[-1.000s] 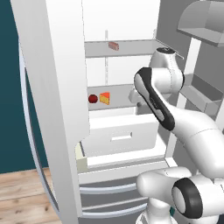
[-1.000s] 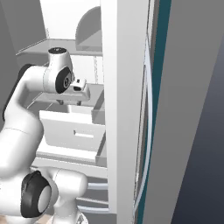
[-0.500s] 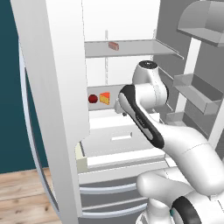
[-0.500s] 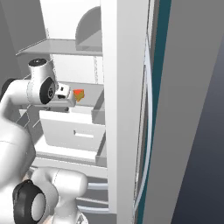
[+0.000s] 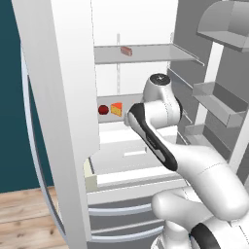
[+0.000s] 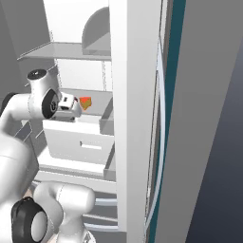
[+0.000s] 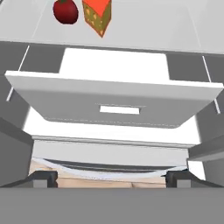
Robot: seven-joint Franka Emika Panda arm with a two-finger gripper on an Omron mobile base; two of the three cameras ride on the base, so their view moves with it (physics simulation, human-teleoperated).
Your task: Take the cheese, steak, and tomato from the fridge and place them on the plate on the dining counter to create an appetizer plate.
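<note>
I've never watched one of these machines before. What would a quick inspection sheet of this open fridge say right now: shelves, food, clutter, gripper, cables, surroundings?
Surface: fridge stands open; white shelves, the drawer pulled out.
Job's things: tomato and cheese side by side on the middle shelf above the drawer; steak on the upper shelf. None picked up yet.
Clutter: nothing seen.
Gripper: gripper open and empty, in front of the drawer, below the tomato and cheese in the hand view.
Cables: nothing seen.
Surroundings: door bins on the open door; teal wall; wooden floor.
</note>
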